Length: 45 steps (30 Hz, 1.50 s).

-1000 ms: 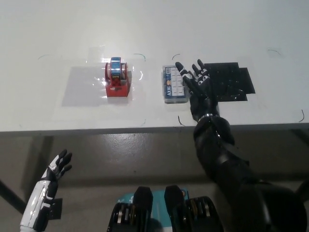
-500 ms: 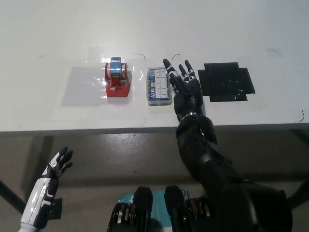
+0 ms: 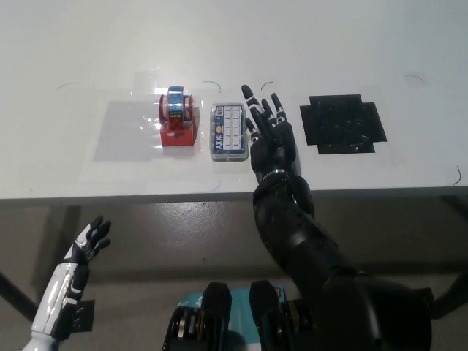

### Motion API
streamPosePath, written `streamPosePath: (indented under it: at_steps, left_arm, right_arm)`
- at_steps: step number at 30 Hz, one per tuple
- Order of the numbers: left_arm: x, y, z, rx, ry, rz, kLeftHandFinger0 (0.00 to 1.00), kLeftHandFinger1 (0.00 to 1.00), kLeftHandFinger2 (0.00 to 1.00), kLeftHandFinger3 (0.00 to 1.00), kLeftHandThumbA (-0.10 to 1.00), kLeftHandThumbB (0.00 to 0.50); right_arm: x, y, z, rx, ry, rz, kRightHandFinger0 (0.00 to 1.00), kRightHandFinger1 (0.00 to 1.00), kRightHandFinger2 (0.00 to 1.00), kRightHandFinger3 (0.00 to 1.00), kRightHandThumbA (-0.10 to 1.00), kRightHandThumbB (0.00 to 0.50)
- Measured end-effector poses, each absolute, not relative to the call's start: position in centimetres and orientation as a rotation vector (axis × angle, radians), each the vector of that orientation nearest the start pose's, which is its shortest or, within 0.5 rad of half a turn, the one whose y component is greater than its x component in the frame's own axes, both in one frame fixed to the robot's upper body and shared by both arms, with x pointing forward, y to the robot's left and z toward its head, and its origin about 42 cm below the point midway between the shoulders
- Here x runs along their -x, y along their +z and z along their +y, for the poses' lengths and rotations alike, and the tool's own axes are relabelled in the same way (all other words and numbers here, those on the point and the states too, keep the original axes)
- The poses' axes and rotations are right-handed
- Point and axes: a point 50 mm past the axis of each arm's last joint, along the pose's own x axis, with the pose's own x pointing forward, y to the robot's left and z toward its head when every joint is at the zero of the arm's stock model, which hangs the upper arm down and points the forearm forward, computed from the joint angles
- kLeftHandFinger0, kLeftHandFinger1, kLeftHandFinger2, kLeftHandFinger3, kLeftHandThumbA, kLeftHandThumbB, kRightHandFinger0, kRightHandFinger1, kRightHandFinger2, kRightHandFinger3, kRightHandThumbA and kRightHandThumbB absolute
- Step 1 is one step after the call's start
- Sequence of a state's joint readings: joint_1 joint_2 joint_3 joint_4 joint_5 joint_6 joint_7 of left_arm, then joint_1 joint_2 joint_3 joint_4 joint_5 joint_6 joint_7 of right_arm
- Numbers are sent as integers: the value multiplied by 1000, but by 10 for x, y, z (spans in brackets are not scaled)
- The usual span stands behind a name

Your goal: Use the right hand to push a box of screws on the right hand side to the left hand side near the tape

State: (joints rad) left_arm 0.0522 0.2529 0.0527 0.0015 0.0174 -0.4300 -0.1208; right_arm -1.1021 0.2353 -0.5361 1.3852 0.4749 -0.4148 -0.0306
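Bright, even overhead light on the white worktop (image 3: 351, 44), nearly washed out toward the far edge. Small glare beside the tape dispenser (image 3: 178, 117). Dim below the near edge. Slightly soft focus.

A white table (image 3: 351, 44) spreads beneath and beyond the right hand (image 3: 269, 135). Just to that hand's right, apart from it, a flat black cross-shaped mat (image 3: 344, 123) lies on the tabletop. Well off to the hand's left lies a greyish, glossy rectangular patch (image 3: 124, 130). Thin dark curved marks dot the surface: one (image 3: 415, 75) far to the hand's right and beyond the mat, another (image 3: 458, 174) near the front edge. Below the hand, past the table's edge, is a dull grey-brown floor (image 3: 183, 241)
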Motion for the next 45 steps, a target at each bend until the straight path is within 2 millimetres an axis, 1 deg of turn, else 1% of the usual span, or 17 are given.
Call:
streamPosePath:
  at_steps: [7,8,10,13,16,19,20,21,23,26,30,32,37,38,40,42,45]
  left_arm:
    - [-263,125,299,-304,-115,-373,1000,1000,1000,1000,1000,217]
    - [-263,125,299,-304,-115,-374,1000,1000,1000,1000,1000,205]
    - [-264,126,299,-304,-114,-378,1000,1000,1000,1000,1000,202]
    - [-267,128,299,-304,-114,-385,1000,1000,1000,1000,1000,215]
    - [-268,129,299,-305,-115,-390,1000,1000,1000,1000,1000,207]
    - [-270,130,299,-307,-114,-394,1000,1000,1000,1000,1000,228]
    - [-270,131,299,-309,-113,-396,1000,1000,1000,1000,1000,233]
    - [-271,132,299,-310,-113,-398,1000,1000,1000,1000,1000,235]
    - [-272,133,299,-312,-112,-402,1000,1000,1000,1000,1000,239]
    - [-274,134,300,-314,-113,-407,1000,1000,1000,1000,1000,238]
    - [-276,137,300,-316,-115,-414,1000,1000,1000,1000,1000,239]
    - [-277,137,300,-317,-116,-416,1000,1000,1000,1000,1000,236]
    - [-277,139,303,-319,-118,-419,1000,1000,1000,1000,1000,251]
    - [-278,139,303,-318,-118,-419,1000,1000,1000,1000,1000,247]
    - [-278,139,303,-317,-118,-421,1000,1000,1000,1000,1000,244]
    - [-279,140,302,-317,-119,-423,1000,1000,1000,1000,1000,236]
    - [-279,140,302,-317,-120,-424,1000,1000,1000,1000,1000,223]
  right_arm:
    - [-514,184,-27,-871,-83,117,1000,1000,1000,1000,1000,271]
    - [-514,184,-27,-873,-83,118,1000,1000,1000,1000,1000,279]
    - [-514,183,-26,-880,-86,123,1000,1000,1000,1000,1000,282]
    - [-513,182,-24,-889,-86,137,1000,1000,1000,1000,1000,283]
    - [-512,181,-21,-897,-85,147,1000,1000,1000,1000,1000,296]
    - [-511,181,-18,-908,-82,160,1000,1000,1000,1000,1000,309]
    - [-511,181,-18,-909,-80,163,1000,1000,1000,1000,1000,294]
    - [-511,182,-17,-908,-77,166,1000,1000,1000,1000,1000,268]
    - [-511,182,-16,-886,-65,167,1000,1000,1000,1000,1000,242]
    - [-510,183,-12,-805,-26,162,1000,1000,1000,1000,1000,234]
    - [-509,184,-8,-727,8,155,1000,1000,1000,1000,1000,256]
    - [-509,184,-7,-711,15,152,1000,1000,1000,1000,1000,256]
    - [-509,185,-5,-687,27,149,1000,1000,1000,1000,1000,237]
    - [-509,185,-5,-685,26,149,1000,1000,1000,1000,1000,250]
    - [-509,185,-5,-679,27,149,1000,1000,1000,1000,1000,256]
    - [-509,185,-5,-668,30,147,1000,1000,1000,1000,1000,228]
    - [-510,186,-7,-604,47,132,1000,1000,1000,1000,1000,251]
